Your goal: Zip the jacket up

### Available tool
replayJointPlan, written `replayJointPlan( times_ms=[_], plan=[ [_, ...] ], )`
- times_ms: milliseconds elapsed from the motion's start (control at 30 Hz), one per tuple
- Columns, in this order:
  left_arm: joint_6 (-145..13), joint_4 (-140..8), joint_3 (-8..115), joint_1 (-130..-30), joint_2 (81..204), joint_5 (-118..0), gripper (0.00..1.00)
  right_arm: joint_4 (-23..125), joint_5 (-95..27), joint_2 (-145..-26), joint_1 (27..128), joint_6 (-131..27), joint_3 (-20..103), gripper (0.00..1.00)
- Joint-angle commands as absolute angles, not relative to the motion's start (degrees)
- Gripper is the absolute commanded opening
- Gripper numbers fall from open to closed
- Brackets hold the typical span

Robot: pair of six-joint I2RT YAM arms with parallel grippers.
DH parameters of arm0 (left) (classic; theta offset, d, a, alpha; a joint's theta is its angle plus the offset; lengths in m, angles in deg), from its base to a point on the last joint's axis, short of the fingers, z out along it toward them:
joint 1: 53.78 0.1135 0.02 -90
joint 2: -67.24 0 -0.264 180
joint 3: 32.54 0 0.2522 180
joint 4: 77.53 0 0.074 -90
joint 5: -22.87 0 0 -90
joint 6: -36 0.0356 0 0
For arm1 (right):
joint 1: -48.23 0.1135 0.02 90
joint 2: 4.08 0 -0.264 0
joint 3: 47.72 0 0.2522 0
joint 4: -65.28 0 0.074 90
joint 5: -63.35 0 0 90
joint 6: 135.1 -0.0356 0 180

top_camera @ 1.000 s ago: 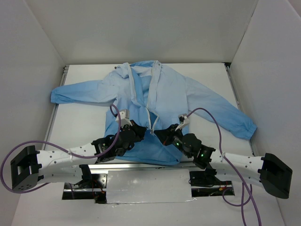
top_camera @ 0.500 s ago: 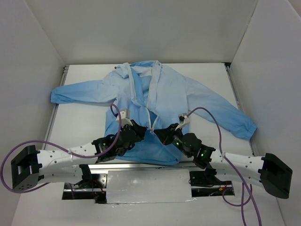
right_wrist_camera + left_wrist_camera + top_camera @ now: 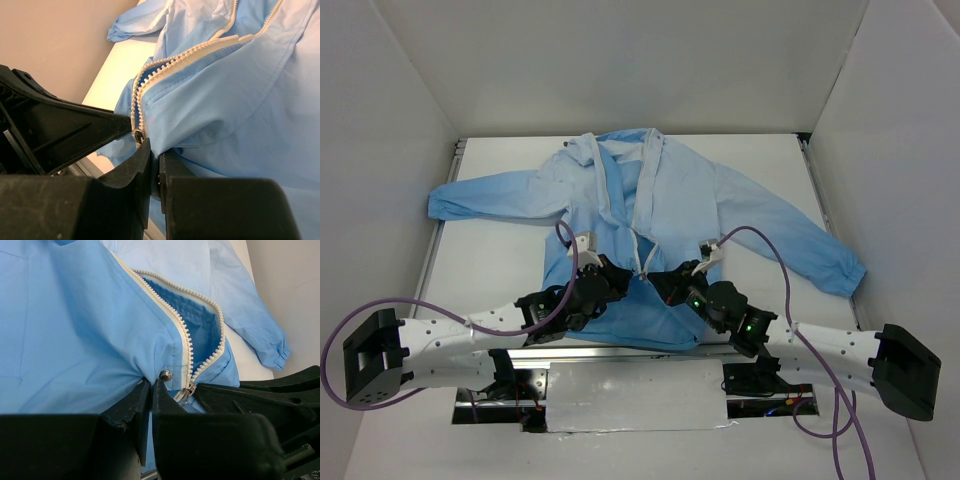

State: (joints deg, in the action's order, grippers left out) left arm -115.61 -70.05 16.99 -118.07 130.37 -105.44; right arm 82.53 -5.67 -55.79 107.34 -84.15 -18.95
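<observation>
The light-blue jacket (image 3: 680,195) lies face up on the white table, sleeves spread, its front open above the hem. Its white zipper (image 3: 188,347) is joined only at the bottom, where the metal slider (image 3: 185,393) sits beside a silver snap (image 3: 165,375). My left gripper (image 3: 618,277) is shut on a pinch of the jacket's fabric just left of the slider (image 3: 151,383). My right gripper (image 3: 667,284) is shut on the fabric edge on the other side of the zipper (image 3: 156,152), with the slider (image 3: 137,135) right at its fingertip. The two grippers almost touch.
The right sleeve's gathered cuff (image 3: 848,272) reaches toward the right wall and the left sleeve (image 3: 480,200) toward the left wall. A metal rail (image 3: 620,352) runs along the table's near edge under the hem. Purple cables (image 3: 775,250) loop over both arms.
</observation>
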Motion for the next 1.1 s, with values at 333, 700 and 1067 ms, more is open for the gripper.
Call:
replayJointPlan(
  times_ms=[333, 700, 1067],
  plan=[
    [-112.63, -72.38, 18.05, -118.38, 128.94, -105.09, 0.0, 81.67, -2.56, -56.29, 107.82, -82.98, -14.01, 0.0],
    [-112.72, -68.96, 19.98, -118.29, 127.71, -108.97, 0.0, 86.42, -8.45, -53.13, 107.91, -83.51, -19.54, 0.0],
    [-112.98, -69.74, 20.95, -118.29, 129.02, -108.71, 0.0, 84.92, -7.93, -50.58, 107.91, -85.09, -20.69, 0.0]
  ],
)
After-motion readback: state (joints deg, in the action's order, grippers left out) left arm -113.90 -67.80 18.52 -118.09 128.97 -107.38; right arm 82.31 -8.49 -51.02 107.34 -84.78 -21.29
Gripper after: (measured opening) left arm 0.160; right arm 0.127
